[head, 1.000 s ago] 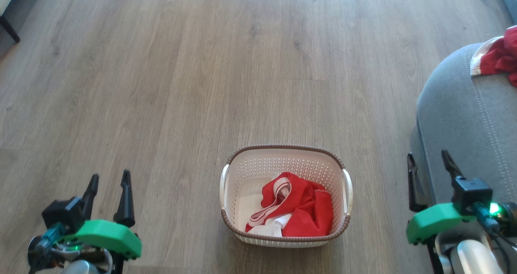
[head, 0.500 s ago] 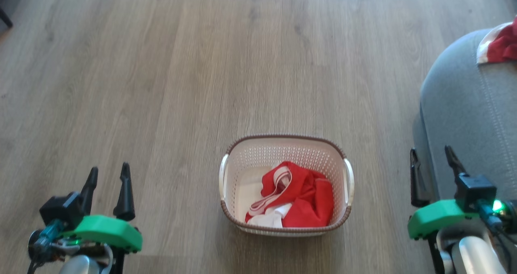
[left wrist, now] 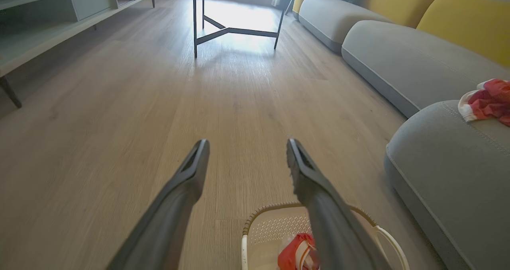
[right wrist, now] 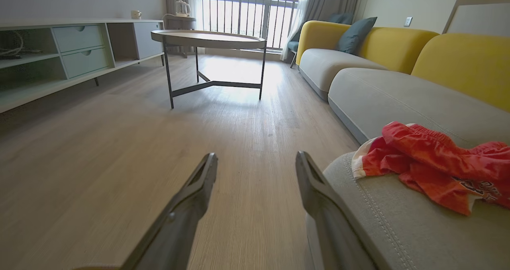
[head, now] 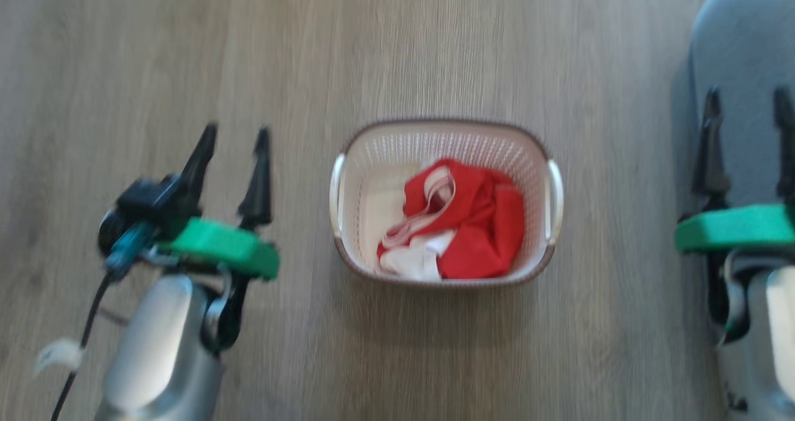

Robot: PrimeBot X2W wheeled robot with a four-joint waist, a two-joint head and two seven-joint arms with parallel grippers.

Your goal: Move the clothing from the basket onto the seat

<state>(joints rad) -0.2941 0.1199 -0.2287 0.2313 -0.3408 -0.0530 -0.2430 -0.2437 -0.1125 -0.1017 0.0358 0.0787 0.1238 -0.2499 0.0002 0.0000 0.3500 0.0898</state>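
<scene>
- Basket (head: pixel 397 151) sits on the wood floor (head: pixel 435 36), betw. our two arms in head view. It holds crumpled red clothing (head: pixel 478 222) w/ white trim bands & a white panel, bunched toward its right side; the left part of its bottom is bare.
- Another red garment (right wrist: pixel 438 162) w/ white trim lies on the grey seat (right wrist: pixel 398 230), near its rounded corner, well apart from the basket.
- Writing: we see dark print on that garment, too small to read.
- Left fingers (head: pixel 256 185): spread wide, empty, over the floor just left of the basket, touching nothing.
- Right fingers (head: pixel 711 154): spread wide, empty, by the seat's edge, right of the basket; we can't tell if they touch the seat.
</scene>
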